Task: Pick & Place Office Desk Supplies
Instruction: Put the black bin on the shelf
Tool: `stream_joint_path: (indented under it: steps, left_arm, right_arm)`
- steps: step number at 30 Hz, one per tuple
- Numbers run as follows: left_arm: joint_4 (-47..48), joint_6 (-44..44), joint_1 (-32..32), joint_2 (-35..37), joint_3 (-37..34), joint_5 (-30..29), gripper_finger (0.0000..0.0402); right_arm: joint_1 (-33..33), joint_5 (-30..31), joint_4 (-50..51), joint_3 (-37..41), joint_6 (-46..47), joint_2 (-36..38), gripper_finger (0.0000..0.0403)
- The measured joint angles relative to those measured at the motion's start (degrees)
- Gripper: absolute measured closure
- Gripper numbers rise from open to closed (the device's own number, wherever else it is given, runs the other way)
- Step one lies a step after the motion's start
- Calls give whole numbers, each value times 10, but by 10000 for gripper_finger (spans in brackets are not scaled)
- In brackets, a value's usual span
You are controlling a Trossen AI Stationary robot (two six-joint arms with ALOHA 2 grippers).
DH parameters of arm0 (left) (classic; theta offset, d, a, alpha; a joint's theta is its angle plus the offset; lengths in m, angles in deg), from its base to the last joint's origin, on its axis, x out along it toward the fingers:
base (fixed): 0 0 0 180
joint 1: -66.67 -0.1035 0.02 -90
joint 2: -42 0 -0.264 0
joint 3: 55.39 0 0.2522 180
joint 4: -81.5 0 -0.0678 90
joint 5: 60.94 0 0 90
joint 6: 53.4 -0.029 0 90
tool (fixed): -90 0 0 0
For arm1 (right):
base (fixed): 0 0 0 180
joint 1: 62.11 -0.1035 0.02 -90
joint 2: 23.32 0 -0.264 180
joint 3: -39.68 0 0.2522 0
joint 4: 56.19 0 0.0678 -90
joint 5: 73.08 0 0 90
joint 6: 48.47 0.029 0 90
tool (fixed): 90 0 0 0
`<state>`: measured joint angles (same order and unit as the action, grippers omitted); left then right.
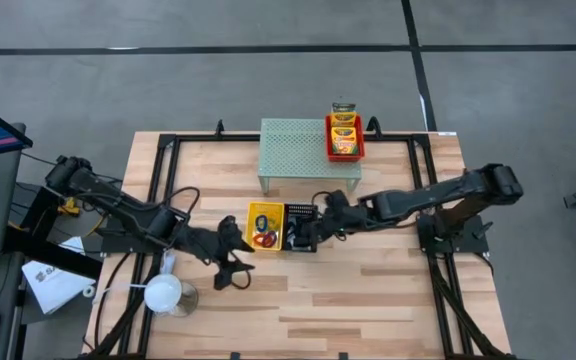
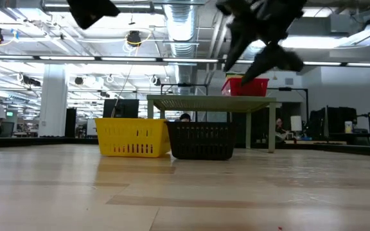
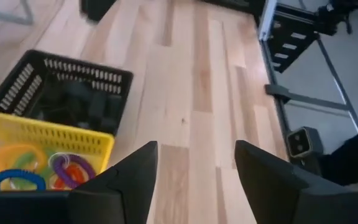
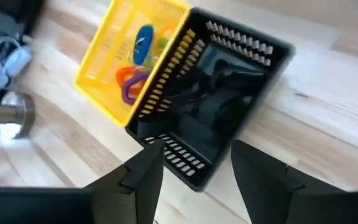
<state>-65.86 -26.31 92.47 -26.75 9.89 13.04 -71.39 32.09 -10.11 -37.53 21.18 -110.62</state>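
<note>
A: Pale wooden slatted surface (image 1: 368, 300); left end effector (image 1: 230, 270) hovers spread and empty, near side of the yellow plastic basket (image 1: 265, 227) of coloured ring bands (image 3: 42, 171).

B: Right end effector (image 1: 320, 222), parted, empty, hangs over the black plastic basket (image 4: 229, 118) of small black clips (image 4: 210, 99). Descending crooked, it could catch the rim and shove both touching baskets.

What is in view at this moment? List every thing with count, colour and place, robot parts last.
Yellow plastic basket: one, table centre, touching the black basket.
Coloured ring bands: several, orange, blue, purple, inside the yellow basket.
Black plastic basket: one, beside the yellow one; contents dark, unclear.
Pale green mesh shelf: one, back centre.
Red tray: one, on the shelf's right end.
Yellow-green crayon boxes: stacked in the red tray.
White round-headed lamp: one, front left.
Left gripper: open, empty, before the yellow basket.
Right gripper: open, over the black basket.
</note>
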Motion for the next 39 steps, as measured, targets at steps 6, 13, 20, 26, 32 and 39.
stream_joint_path:
  steps: [6, 13, 20, 26, 32, 39]
  left_arm:
    - [-43, 73, -47, -29, 1, 49, 166]
    - [-77, -29, -74, -132, 80, 141, 146]
    - [-13, -162, -91, -231, 174, 70, 148]
    - [29, -88, -134, -268, 185, 148, 174]
    - [10, -119, -139, -269, 185, 193, 180]
    - [-9, -162, -150, -306, 185, 180, 177]
  right_arm:
    - [-40, 81, 85, 0, 60, 76, 218]
    - [-73, 140, 156, -1, 101, 138, 220]
    - [-86, 149, 216, 0, 120, 170, 220]
    - [-106, 165, 223, -1, 134, 179, 220]
    - [-125, 176, 243, 0, 150, 179, 220]
    - [-128, 182, 239, 0, 151, 176, 220]
